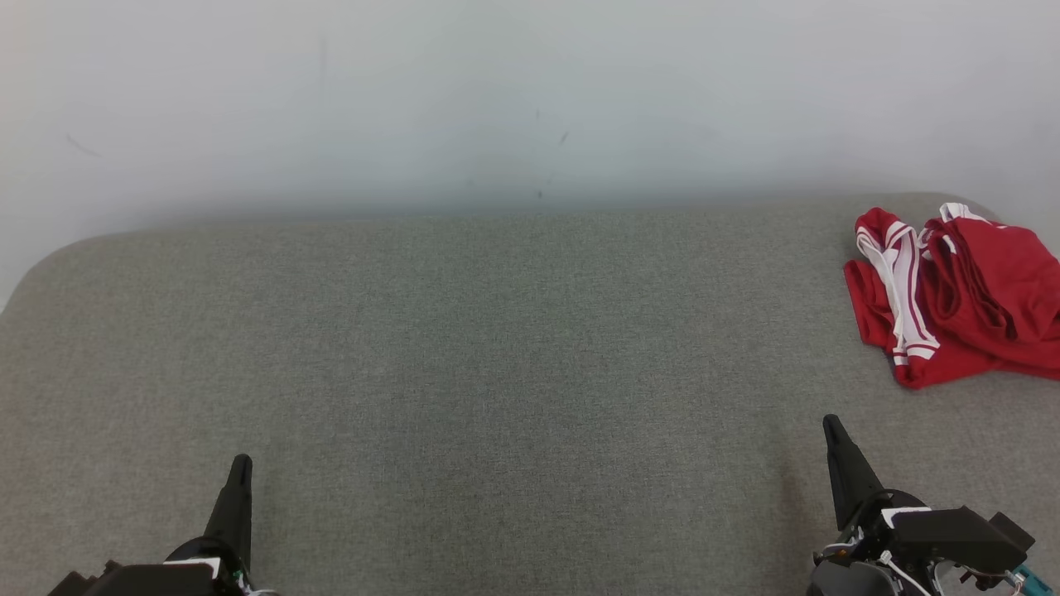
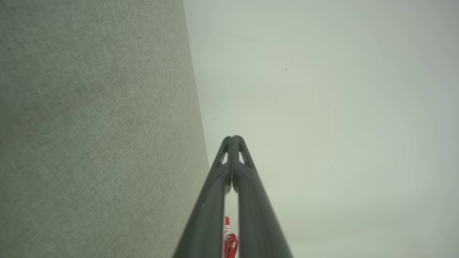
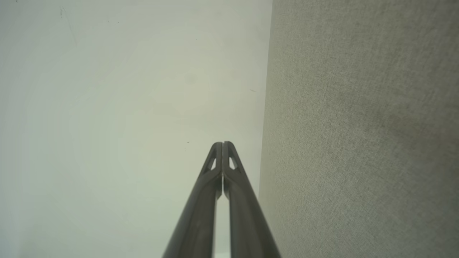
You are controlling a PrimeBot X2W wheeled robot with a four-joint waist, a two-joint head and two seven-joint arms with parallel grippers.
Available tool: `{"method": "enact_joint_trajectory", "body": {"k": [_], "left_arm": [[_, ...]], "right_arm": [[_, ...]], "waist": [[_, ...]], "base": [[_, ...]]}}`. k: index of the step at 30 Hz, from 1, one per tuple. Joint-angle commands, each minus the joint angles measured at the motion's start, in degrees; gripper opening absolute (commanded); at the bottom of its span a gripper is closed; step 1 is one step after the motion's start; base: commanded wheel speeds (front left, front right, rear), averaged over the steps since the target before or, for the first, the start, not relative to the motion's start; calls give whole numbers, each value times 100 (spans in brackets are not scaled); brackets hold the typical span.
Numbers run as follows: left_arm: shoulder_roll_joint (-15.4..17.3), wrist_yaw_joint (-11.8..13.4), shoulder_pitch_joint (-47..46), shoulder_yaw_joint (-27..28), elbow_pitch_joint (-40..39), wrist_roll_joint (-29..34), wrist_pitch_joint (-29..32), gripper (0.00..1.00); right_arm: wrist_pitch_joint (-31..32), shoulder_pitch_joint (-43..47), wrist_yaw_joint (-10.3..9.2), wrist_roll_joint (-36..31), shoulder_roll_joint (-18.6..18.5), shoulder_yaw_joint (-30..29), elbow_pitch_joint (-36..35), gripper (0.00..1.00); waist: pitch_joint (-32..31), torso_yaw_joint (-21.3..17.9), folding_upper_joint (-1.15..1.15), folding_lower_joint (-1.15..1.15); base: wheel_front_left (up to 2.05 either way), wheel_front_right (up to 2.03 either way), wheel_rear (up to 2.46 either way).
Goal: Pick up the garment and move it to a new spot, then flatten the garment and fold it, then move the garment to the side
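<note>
One garment (image 1: pixel 952 290), red with white stripes (image 1: pixel 903 290), lies crumpled on the grey cloth-topped desk (image 1: pixel 497 348). It is ahead of the right hand (image 1: pixel 831 424) and out to that hand's right, apart from it, and well away across the desk from the left hand (image 1: pixel 242 459). Both hands hover low at the near edge with their fingers pressed together and nothing between them; each wrist view shows the two tips meeting.

By its loose folds and limp drape the garment looks thin, light and soft. It should bunch and sag when lifted rather than keep any shape, and a smooth sports-type cloth may slip from a shallow pinch. The striped band nearest the right hand, where the cloth is doubled into a ridge, looks the best place to take hold: a thick fold gives long fingers more to bite on than a single flat layer. One pinch will probably lift it in a dangling clump, so a second hold would be wanted to spread it.

Part of the garment is cut off by the right edge of the head view, so its full extent and its kind cannot be told. The folds hide hems and openings. A small red scrap (image 2: pixel 229 240) shows low between the left hand's fingers in its wrist view; it is too small to identify.
</note>
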Motion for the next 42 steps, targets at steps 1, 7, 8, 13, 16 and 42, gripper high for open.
{"method": "enact_joint_trajectory", "body": {"k": [1, 7, 8, 13, 16, 42], "left_arm": [[-8, -12, -56, 17, 5, -26, -1, 0], [-8, -12, -55, 17, 4, -26, -2, 0], [-8, -12, -55, 19, 5, -26, -2, 0], [-8, -12, -55, 16, 6, -26, -2, 0], [-8, -12, -55, 19, 4, -26, -2, 0], [-8, -12, -55, 16, 5, -26, -2, 0]], "right_arm": [[11, -25, -12, 10, 21, 0, 3, 0], [11, -25, -12, 10, 21, 0, 3, 0], [11, -25, -12, 10, 21, 0, 5, 0], [11, -25, -12, 10, 21, 0, 3, 0], [11, -25, -12, 10, 21, 0, 4, 0], [10, -25, -12, 10, 21, 0, 2, 0]], "waist": [[0, 0, 0, 0], [0, 0, 0, 0], [0, 0, 0, 0], [0, 0, 0, 0], [0, 0, 0, 0], [0, 0, 0, 0]], "base": [[0, 0, 0], [0, 0, 0], [0, 0, 0], [0, 0, 0], [0, 0, 0], [0, 0, 0]]}}
